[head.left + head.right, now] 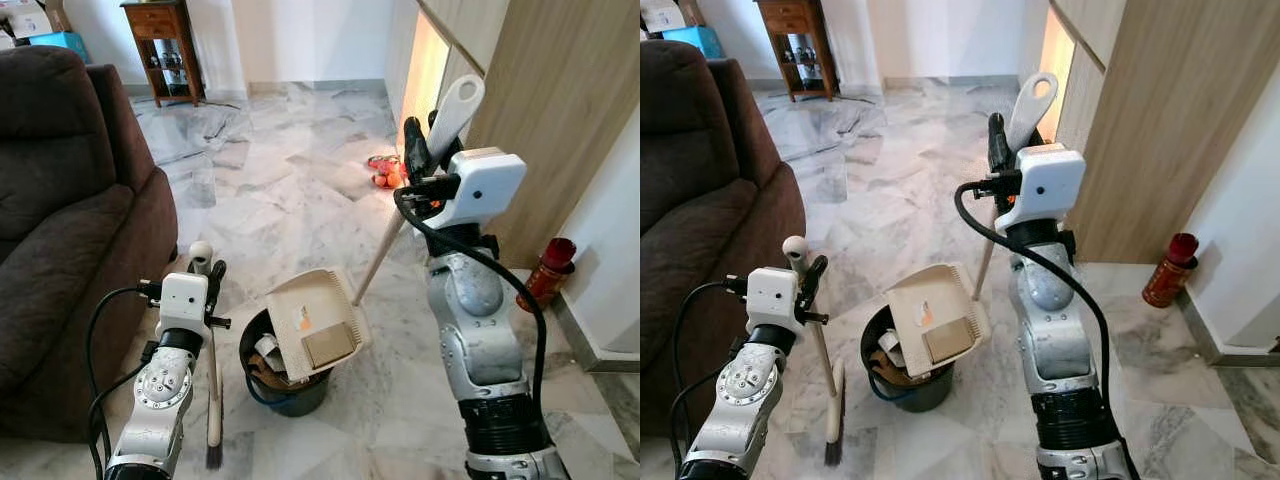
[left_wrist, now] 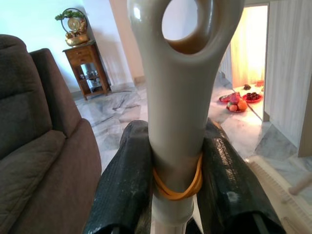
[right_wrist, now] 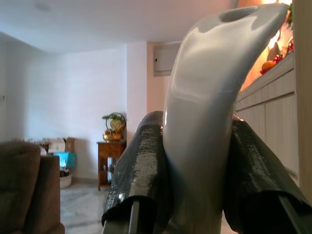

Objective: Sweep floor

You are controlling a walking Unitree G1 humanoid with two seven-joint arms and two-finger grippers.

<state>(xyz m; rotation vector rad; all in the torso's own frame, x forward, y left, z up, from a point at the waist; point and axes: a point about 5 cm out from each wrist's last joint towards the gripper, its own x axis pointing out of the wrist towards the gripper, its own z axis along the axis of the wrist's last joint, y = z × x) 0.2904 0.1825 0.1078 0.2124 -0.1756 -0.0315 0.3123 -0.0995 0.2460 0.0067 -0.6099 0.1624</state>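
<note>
My right gripper (image 1: pixel 428 140) is shut on the white handle of the dustpan (image 1: pixel 455 108). The handle runs down to the beige dustpan tray (image 1: pixel 312 322), which is tilted over a dark bin (image 1: pixel 285 385) holding paper scraps. My left gripper (image 1: pixel 207 268) is shut on the beige broom handle (image 1: pixel 201 252); the broom stands upright beside the bin with its bristles (image 1: pixel 213 455) on the marble floor. In the left wrist view the fingers (image 2: pixel 122 190) clamp the handle (image 2: pixel 178 97) at an orange rubber band. The right wrist view has the fingers (image 3: pixel 141 165) on the dustpan handle (image 3: pixel 204 107).
A dark brown sofa (image 1: pixel 60 210) stands close on my left. A wooden cabinet wall (image 1: pixel 560 110) rises on the right, with a red bottle (image 1: pixel 548 270) at its foot. Red plates of fruit (image 1: pixel 385 172) lie on the floor ahead. A wooden side table (image 1: pixel 160 45) stands at the far wall.
</note>
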